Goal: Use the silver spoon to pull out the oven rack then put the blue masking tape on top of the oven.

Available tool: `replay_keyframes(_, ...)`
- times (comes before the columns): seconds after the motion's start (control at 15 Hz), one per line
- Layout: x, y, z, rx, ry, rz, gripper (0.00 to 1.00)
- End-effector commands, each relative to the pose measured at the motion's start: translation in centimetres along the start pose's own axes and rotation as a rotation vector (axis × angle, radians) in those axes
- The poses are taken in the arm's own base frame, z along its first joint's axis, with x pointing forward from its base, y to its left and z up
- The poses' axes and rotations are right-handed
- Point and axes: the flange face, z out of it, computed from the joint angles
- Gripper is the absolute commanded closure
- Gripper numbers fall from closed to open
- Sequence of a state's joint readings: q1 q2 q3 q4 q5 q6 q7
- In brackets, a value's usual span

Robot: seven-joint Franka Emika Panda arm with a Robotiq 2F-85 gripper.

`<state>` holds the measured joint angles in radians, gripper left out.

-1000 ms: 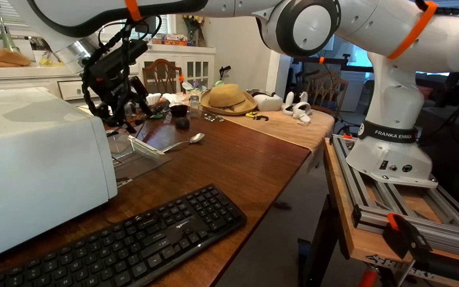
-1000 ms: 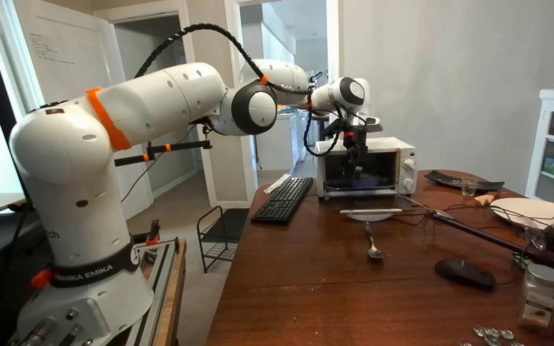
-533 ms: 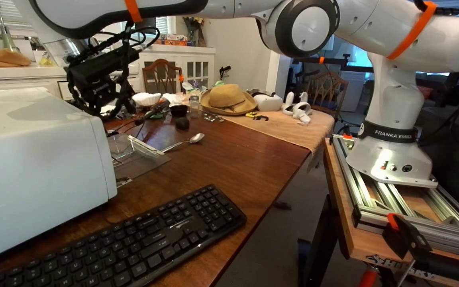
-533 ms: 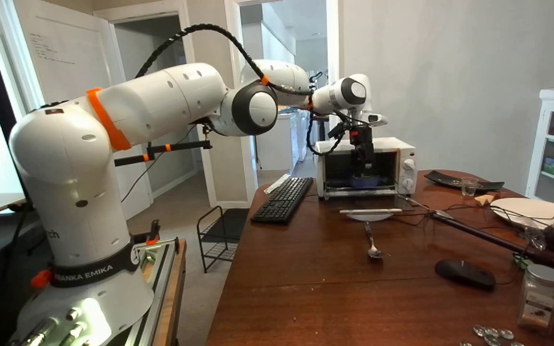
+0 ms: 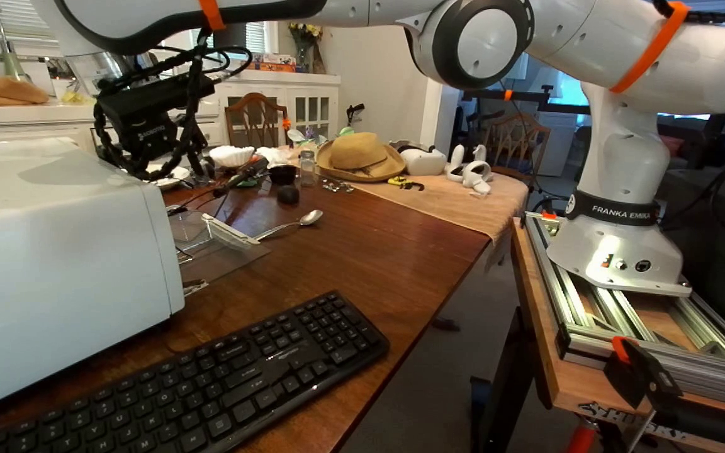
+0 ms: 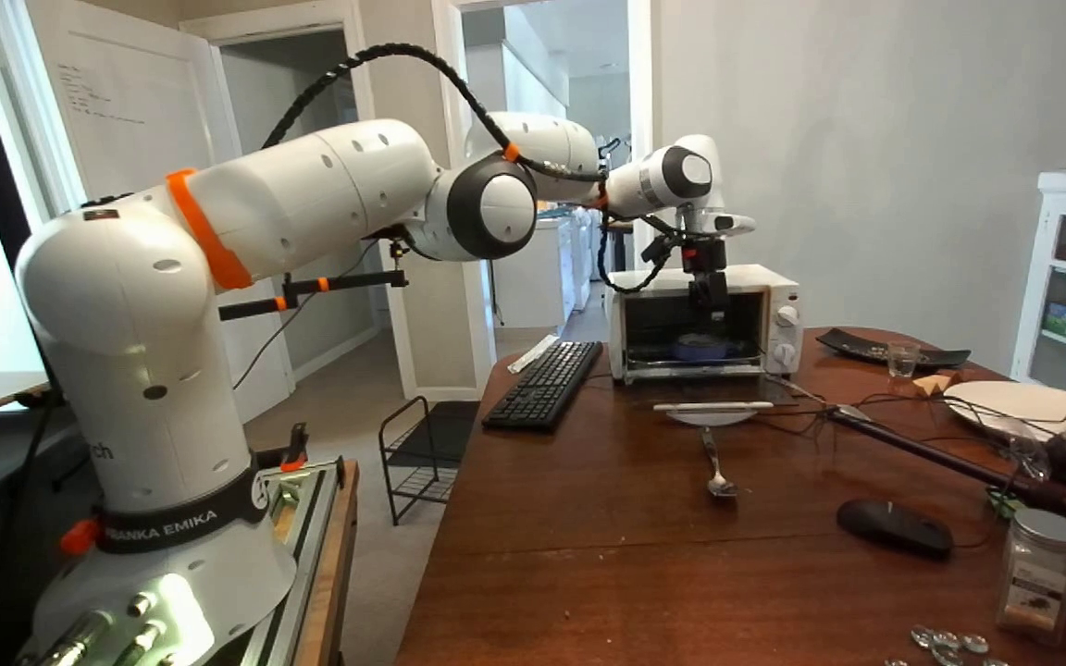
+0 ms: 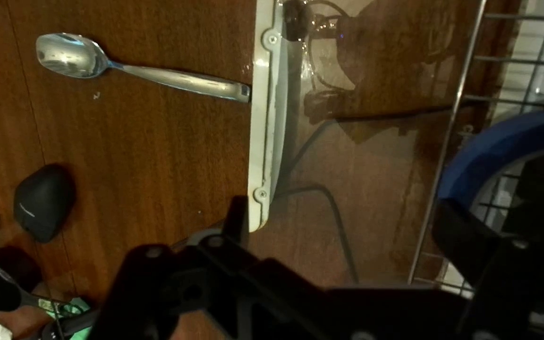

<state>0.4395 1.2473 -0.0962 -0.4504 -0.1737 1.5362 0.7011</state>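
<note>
The blue masking tape lies inside the white oven, and its ring shows in the wrist view. It rests on the grey wire oven rack. The oven also shows in an exterior view. The silver spoon lies on the table with its handle end at the lowered oven door; it shows in the wrist view. My gripper is open and empty. It hangs at the oven's front, above the tape. One finger overlaps the tape in the wrist view; contact cannot be told.
The lowered glass oven door has a white handle. A black keyboard lies beside the oven. A black mouse, a glass jar, cables and a dark pole lie on the table. A white plate is further right.
My gripper has risen and shifted to the right in an exterior view, and turned more upright. The tape and spoon have not visibly moved. A bright light patch has appeared on the robot base.
</note>
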Motion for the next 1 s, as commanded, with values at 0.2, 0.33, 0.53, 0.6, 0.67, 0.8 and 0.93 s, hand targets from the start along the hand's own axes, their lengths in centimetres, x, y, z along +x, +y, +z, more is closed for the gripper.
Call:
replay_keyframes(0.2,1.1,0.8,-0.3,0.115,-0.053,0.167,0.0)
replay_keyframes(0.33,1.7,1.0,0.7,0.138,-0.061,0.158,0.0)
replay_keyframes(0.53,3.1,1.1,2.9,0.162,0.0,0.052,0.0)
replay_keyframes(0.6,3.4,1.1,3.8,0.152,0.025,-0.005,0.0)
replay_keyframes(0.67,3.6,0.9,4.6,0.145,0.046,-0.062,0.0)
replay_keyframes(0.8,4.0,0.3,5.6,0.17,0.091,-0.126,0.0)
replay_keyframes(0.93,4.0,-0.5,5.8,0.196,0.122,-0.148,0.0)
